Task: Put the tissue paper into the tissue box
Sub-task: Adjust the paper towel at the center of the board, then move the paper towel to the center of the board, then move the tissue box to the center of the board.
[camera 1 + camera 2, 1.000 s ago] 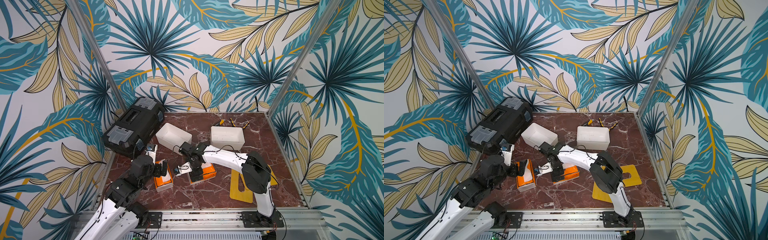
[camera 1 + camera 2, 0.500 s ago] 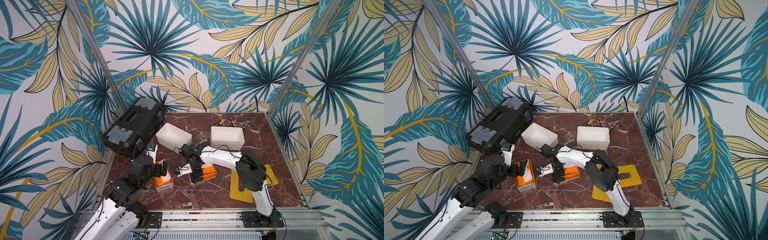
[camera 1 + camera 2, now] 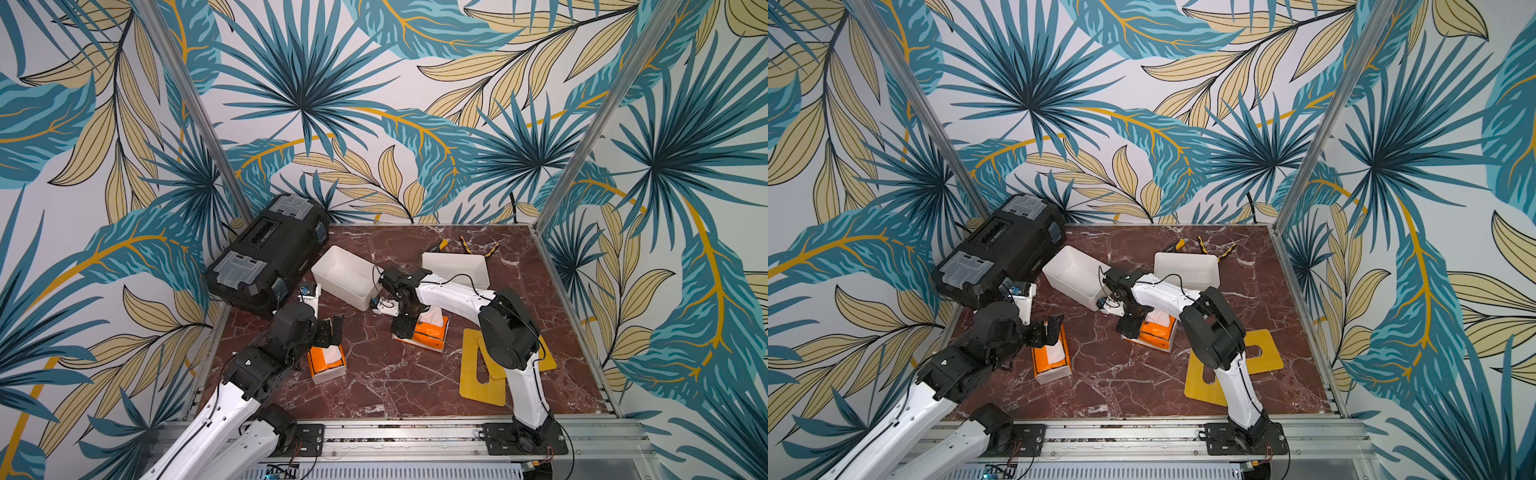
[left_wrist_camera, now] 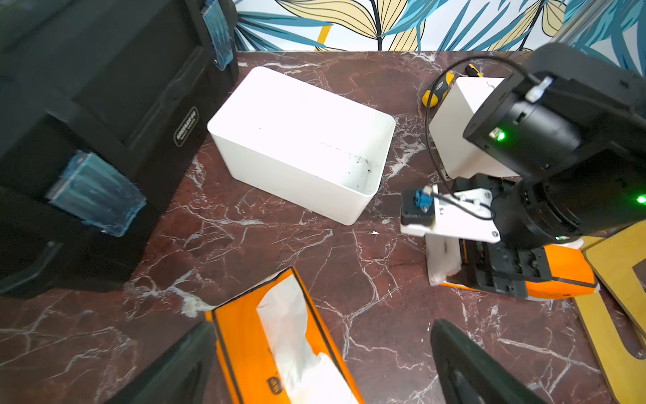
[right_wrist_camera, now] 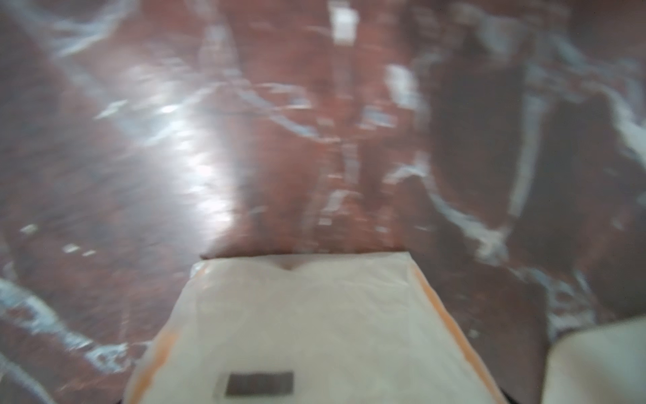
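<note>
Two orange packs of tissue paper lie on the marble table. My right gripper (image 3: 409,328) is down over the end of the right-hand pack (image 3: 434,332) (image 4: 566,269), its black fingers straddling it; whether they press it is hidden. That pack's white end (image 5: 314,332) shows at the bottom of the blurred right wrist view. My left gripper (image 4: 321,328) hangs open above the left-hand pack (image 3: 326,357) (image 4: 279,339), apart from it. The tissue box (image 3: 345,291) (image 4: 290,182), white, open-topped and empty, stands just behind both packs.
A second white box (image 3: 455,268) stands behind the right arm. A black toolbox (image 3: 266,249) fills the back left corner. Yellow boards (image 3: 482,374) lie at the front right under the right arm. Small yellow-handled tools (image 3: 440,245) lie at the back edge.
The right arm's gripper has moved and turned, and the right-hand pack has shifted with it. The left arm has moved a little; the left-hand pack has not moved.
</note>
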Tool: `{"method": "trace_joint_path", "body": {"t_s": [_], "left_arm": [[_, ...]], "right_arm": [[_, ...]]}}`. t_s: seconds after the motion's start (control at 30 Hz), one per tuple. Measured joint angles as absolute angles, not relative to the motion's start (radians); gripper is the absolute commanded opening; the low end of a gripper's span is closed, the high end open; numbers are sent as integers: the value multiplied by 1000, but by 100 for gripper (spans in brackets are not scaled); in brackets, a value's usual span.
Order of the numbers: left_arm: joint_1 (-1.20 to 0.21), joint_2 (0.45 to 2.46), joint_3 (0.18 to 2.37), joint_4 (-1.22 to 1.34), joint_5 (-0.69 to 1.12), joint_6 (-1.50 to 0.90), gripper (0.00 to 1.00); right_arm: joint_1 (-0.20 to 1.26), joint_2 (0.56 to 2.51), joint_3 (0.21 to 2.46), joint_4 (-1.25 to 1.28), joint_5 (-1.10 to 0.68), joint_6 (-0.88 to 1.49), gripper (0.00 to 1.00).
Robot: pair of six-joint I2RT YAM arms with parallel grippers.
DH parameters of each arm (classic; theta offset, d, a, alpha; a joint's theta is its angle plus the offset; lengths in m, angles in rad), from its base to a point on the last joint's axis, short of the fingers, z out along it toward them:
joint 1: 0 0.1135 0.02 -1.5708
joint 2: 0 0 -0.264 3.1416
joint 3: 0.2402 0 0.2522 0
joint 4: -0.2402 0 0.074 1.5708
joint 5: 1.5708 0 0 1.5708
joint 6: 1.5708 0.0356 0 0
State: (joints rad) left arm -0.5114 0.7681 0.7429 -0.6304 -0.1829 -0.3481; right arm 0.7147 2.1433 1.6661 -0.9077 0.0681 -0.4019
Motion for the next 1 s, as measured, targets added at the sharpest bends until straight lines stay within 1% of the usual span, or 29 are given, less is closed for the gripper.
{"method": "trace_joint_path", "body": {"t_s": [0.07, 0.27, 0.3, 0.53, 0.63, 0.87, 1.0], "left_arm": [[-517, 850, 758, -606, -175, -363, 100], [-583, 1137, 900, -569, -187, -362, 100], [-596, 1181, 936, -564, -190, -354, 100], [-622, 1461, 1219, -583, -191, -260, 100], [-622, 1547, 1297, -601, -195, -224, 100], [-597, 1685, 1351, -619, -176, -186, 99], [-558, 1750, 1361, -618, -140, -187, 94]], "right_arm": [[682, 2165, 1699, -915, 86, -331, 86], [607, 2156, 1703, -933, 106, -177, 99], [601, 2142, 1694, -933, 105, -162, 100], [583, 1964, 1619, -933, 110, -115, 100], [576, 1909, 1586, -929, 112, -108, 100], [548, 1889, 1485, -912, 94, -104, 100], [542, 1889, 1448, -897, 57, -104, 100]]}}
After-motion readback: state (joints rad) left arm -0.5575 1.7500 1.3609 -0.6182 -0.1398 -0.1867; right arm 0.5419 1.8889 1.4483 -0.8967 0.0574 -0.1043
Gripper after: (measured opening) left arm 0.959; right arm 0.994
